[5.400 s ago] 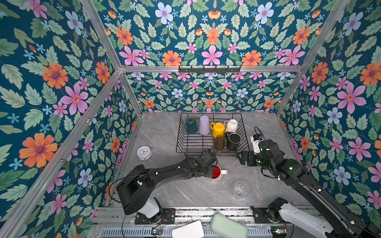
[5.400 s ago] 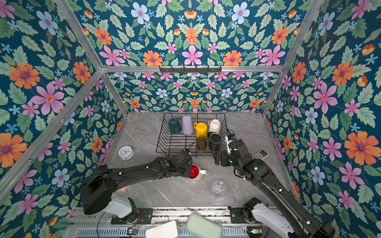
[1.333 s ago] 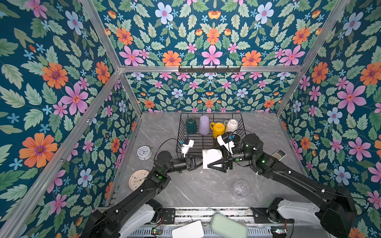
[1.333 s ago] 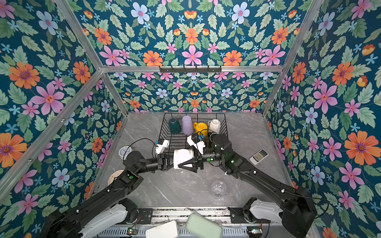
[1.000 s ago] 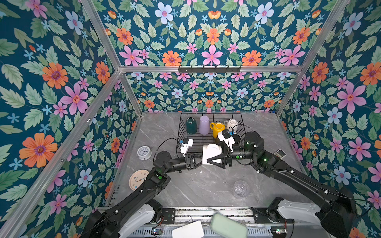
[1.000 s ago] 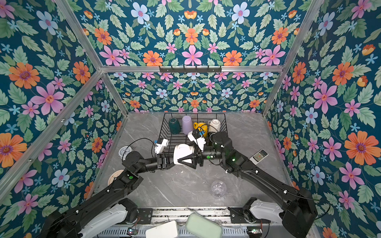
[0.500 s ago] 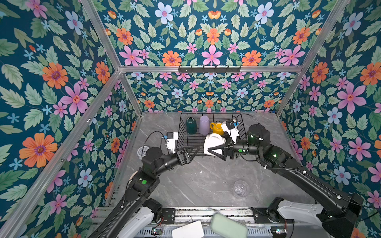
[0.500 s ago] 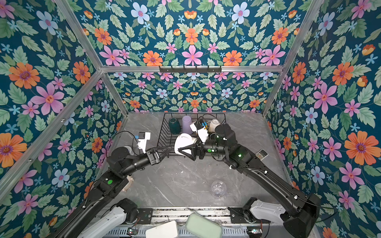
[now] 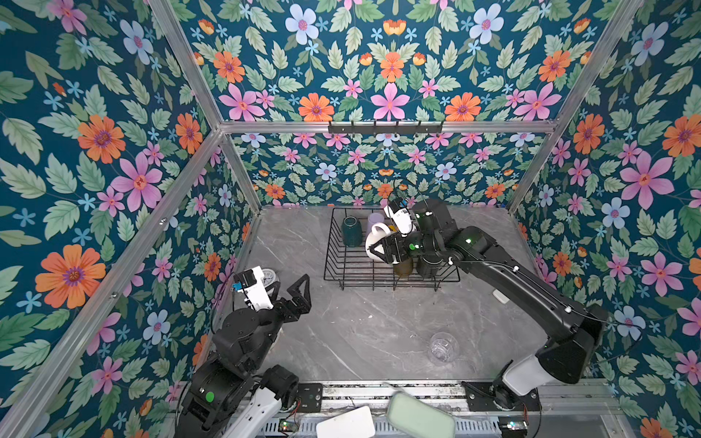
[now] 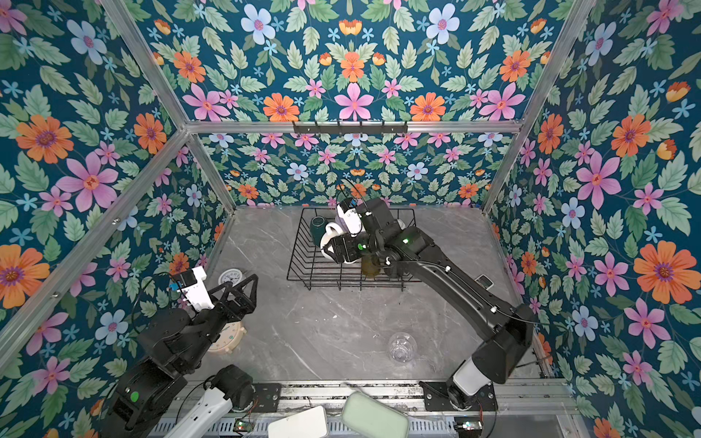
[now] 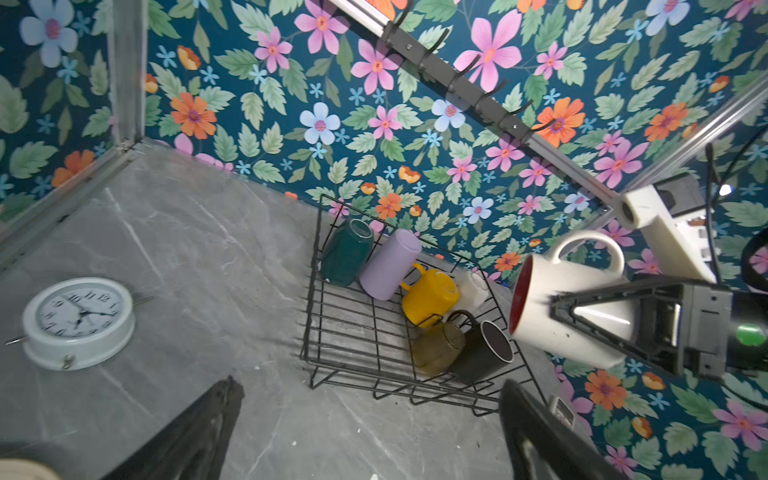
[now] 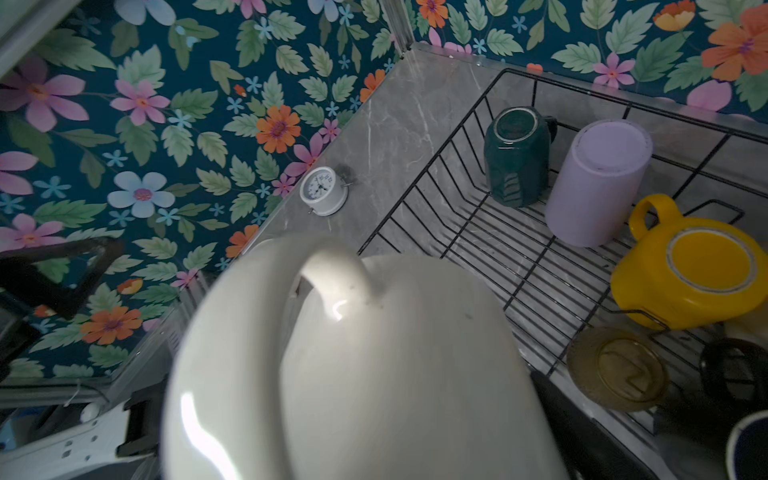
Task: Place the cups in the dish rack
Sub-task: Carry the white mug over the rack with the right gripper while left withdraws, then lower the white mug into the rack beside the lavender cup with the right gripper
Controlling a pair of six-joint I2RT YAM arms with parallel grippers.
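Observation:
My right gripper (image 9: 379, 248) is shut on a white mug with a red inside (image 9: 375, 237), held tilted on its side above the middle of the black wire dish rack (image 9: 341, 265). In the left wrist view the mug (image 11: 573, 299) hangs over the rack (image 11: 332, 365). The teal mug (image 11: 347, 253), lilac tumbler (image 11: 388, 266), yellow mug (image 11: 430, 297), olive glass (image 11: 438, 349) and black mug (image 11: 482, 353) rest inside it. A clear glass (image 9: 440, 346) stands on the table near the front. My left gripper (image 9: 290, 288) is open and empty, left of the rack.
A white clock (image 10: 230, 277) lies by the left wall, just beyond my left gripper (image 10: 237, 286). A cream clock (image 10: 227, 339) lies partly under the left arm. A small white device (image 9: 500, 296) sits near the right wall. A hook rail (image 9: 385, 127) spans the back wall.
My left gripper opened, let go of the white mug and drew back to the left. My right gripper carried the mug up and back over the rack.

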